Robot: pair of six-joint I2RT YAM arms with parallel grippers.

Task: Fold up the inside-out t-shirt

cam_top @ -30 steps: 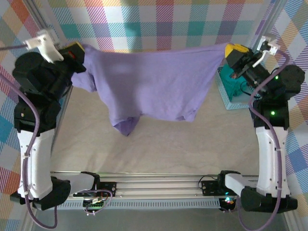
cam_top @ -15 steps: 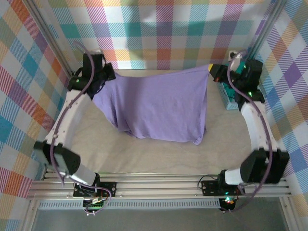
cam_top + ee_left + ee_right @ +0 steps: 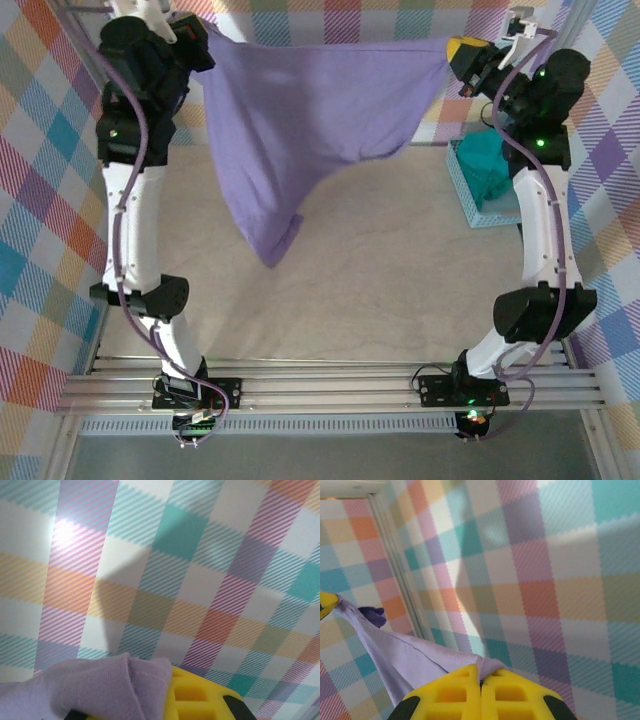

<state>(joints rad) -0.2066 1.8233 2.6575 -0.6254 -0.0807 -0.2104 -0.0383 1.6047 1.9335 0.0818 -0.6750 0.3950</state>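
The inside-out t-shirt, lavender-purple, hangs stretched in the air between both raised arms, its lowest corner dangling near the table at the left of centre. My left gripper is shut on the shirt's upper left corner; in the left wrist view purple cloth bunches over one yellow finger. My right gripper is shut on the upper right corner, and its wrist view shows the fabric pinched between the two closed yellow fingers.
A light blue basket holding a teal-green garment stands at the right side of the table. Plaid walls enclose the back and sides. The arm bases sit on the rail at the near edge.
Both arms have moved toward the back wall, holding the shirt high off the table; it now hangs taut along its top edge, its lower corner swinging down at the left.
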